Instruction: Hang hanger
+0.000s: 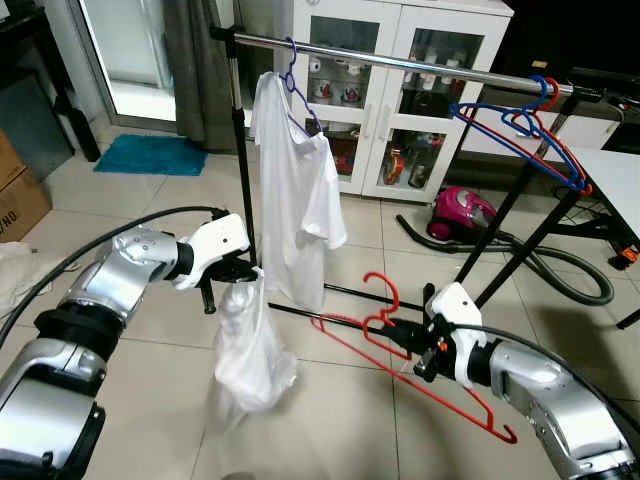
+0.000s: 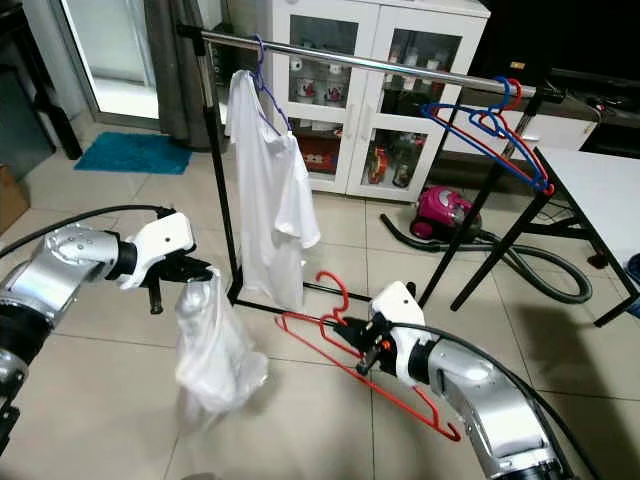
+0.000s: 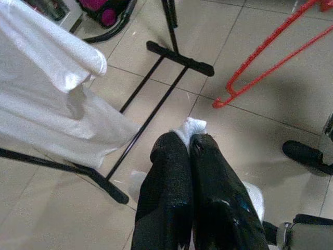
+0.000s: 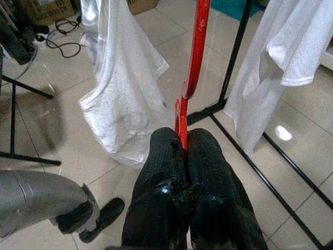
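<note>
- Currently the red hanger (image 1: pixel 420 365) is held low above the tiled floor (image 1: pixel 330 420), in front of the garment rack (image 1: pixel 400 62), with its hook pointing up toward the rack's base bar and its triangle sloping down toward the robot's right.
- The right gripper (image 4: pixel 183 139) is clenched on the red hanger: in the right wrist view the red wire runs straight out from between the two closed black fingers (image 4: pixel 161 156), gripped near the neck below the hook.
- The left gripper (image 3: pixel 188 141) is clamped on a white garment (image 1: pixel 248 350): in the left wrist view a tuft of white cloth protrudes from between the closed fingertips, and the rest hangs limp below the gripper, clear of the floor.
- The white garment hangs just beside the rack's left upright, to the left of the red hanger and apart from it.
- A white T-shirt (image 1: pixel 295 200) hangs on a blue hanger (image 1: pixel 296 90) at the left end of the rail.
- Further hangers (image 1: pixel 530 125), blue and red, hang at the rail's right end.
- Behind the rack stands a white glass-door cabinet (image 1: pixel 395 95); a pink vacuum cleaner (image 1: pixel 462 212) with a grey hose lies on the floor at its right.
- A teal mat (image 1: pixel 150 155) lies at the far left by a doorway.
</note>
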Controlling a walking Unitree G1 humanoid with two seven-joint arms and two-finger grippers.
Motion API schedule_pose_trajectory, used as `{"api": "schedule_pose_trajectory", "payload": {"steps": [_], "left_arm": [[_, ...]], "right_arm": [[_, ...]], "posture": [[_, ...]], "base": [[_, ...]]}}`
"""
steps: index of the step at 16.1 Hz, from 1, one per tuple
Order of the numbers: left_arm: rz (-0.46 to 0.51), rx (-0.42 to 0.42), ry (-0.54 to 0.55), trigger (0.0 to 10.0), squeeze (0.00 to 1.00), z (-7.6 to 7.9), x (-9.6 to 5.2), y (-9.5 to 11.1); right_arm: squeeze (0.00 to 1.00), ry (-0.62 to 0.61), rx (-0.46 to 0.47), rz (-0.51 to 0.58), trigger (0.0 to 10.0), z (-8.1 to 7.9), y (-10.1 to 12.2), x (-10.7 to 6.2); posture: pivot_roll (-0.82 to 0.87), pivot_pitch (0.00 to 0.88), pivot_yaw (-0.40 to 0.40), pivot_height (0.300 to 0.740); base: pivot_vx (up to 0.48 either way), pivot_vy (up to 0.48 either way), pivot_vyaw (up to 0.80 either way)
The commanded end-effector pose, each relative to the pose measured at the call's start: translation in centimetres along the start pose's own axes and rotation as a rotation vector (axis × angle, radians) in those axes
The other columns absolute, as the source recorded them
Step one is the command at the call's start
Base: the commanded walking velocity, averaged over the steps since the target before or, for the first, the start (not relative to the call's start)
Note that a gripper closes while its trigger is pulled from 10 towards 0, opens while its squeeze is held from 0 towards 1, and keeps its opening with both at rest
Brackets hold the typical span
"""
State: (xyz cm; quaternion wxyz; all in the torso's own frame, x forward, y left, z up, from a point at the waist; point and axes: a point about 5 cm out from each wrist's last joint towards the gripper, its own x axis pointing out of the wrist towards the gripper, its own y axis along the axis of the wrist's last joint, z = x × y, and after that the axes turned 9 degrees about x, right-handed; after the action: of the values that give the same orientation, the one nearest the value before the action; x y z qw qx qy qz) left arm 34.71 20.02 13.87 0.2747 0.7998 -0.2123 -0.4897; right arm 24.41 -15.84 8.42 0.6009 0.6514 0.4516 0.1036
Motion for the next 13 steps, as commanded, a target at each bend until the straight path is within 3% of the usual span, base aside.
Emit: {"api": "schedule_pose_trajectory", "payload": {"steps": [1,3,10,12,13], "left_arm": [[-0.006,0.006,0.022,10.0,0.00,-0.6,0.2,0.5],[-0.017,-0.075,0.117,10.0,0.00,-1.2,1.5,0.8],[-0.134,-0.114,0.213,10.0,0.00,-1.5,3.2,0.7],[-0.125,-0.133,0.232,10.0,0.00,-1.7,3.3,0.9],[-0.072,-0.171,0.229,10.0,0.00,-1.9,3.6,1.6]], "right_arm": [[0.00,0.041,0.021,0.022,10.0,-0.7,0.6,0.0],[0.00,0.081,0.075,0.045,10.0,-1.7,0.9,1.0],[0.00,0.191,0.101,0.119,10.0,-2.9,2.7,1.2],[0.00,0.212,0.124,0.142,10.0,-3.1,3.1,1.2],[0.00,0.192,0.136,0.153,10.0,-3.2,3.2,1.8]], "posture": [[0.11,0.029,-0.042,0.740],[0.11,0.038,-0.044,0.740],[0.11,0.054,-0.039,0.740],[0.11,0.053,-0.037,0.740],[0.11,0.053,-0.035,0.740]], "base": [[0.000,0.000,0.00],[0.000,0.000,0.00],[0.000,0.000,0.00],[0.000,0.000,0.00],[0.000,0.000,0.00]]}}
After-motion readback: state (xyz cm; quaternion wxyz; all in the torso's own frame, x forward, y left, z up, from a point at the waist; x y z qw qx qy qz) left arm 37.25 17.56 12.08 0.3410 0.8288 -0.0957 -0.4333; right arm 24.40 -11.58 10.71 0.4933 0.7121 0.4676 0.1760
